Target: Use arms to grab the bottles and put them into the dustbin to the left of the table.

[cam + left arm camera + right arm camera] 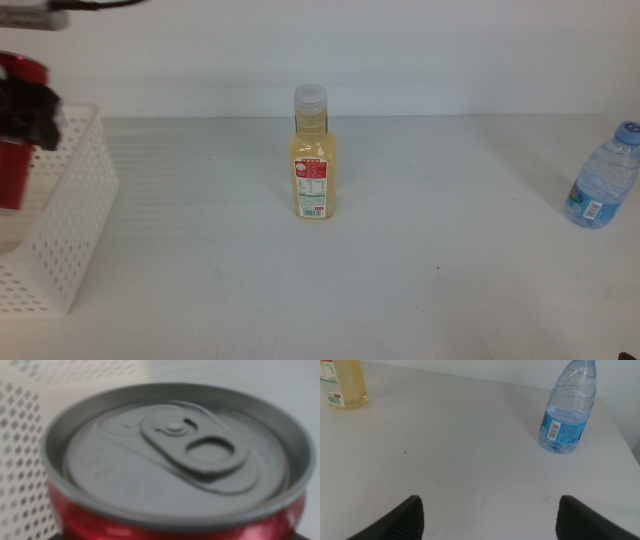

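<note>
2 bottles (313, 155) on matte white table (430, 270)

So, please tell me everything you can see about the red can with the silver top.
The slim red metal can has a silver top with a raised rim, and its pull tab looks unopened. It stands upright. In the middle view, the left claw holds it at the upper body, above the white perforated plastic basket at the table's left edge. Its lower part is in plain view, and it does not touch the basket's bottom. The left wrist view shows the lid close up, slightly blurred.
</note>
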{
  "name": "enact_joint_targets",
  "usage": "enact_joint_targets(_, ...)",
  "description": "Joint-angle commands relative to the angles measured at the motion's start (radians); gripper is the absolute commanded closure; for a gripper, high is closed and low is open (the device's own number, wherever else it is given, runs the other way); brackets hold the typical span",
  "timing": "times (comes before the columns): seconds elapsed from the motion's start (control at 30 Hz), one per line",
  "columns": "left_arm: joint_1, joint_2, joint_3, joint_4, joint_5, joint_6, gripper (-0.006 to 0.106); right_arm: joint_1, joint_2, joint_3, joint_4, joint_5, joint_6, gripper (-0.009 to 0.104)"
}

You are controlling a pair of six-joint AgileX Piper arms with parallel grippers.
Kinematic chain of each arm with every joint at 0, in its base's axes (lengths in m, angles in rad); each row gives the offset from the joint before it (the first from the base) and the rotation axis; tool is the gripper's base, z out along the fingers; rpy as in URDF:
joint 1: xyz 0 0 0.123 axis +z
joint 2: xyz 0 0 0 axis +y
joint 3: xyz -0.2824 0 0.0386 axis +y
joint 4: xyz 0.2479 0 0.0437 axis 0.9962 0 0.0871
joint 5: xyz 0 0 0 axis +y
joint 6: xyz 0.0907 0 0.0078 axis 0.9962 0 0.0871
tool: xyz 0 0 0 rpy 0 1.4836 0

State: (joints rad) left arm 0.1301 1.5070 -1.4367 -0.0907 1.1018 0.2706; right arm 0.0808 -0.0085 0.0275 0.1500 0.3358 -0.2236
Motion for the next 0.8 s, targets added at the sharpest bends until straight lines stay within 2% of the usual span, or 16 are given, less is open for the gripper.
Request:
enact_joint_targets(0.0,0.05,0.006,-0.096,-0.026,0.039,0.006,0.105,-0.004,-0.028,-0.007,-0.002,-0.076,-0.008,0.018)
enact_joint_targets(0.23,0.162,0.134,-0.189,-0.047,0.061,0.072,0.105,-0.004,-0.028,-0.007,-0.002,-0.076,-0.008,0.018)
enact_joint_targets(0.47,0.213,0.231,-0.206,-0.037,0.066,0.079,0.105,-0.004,-0.028,-0.007,-0.002,-0.076,-0.008,0.018)
enact_joint_targets(0.77,0.213,0.344,-0.206,0.068,0.07,0.047,0.105,-0.004,-0.028,-0.007,-0.002,-0.076,-0.008,0.018)
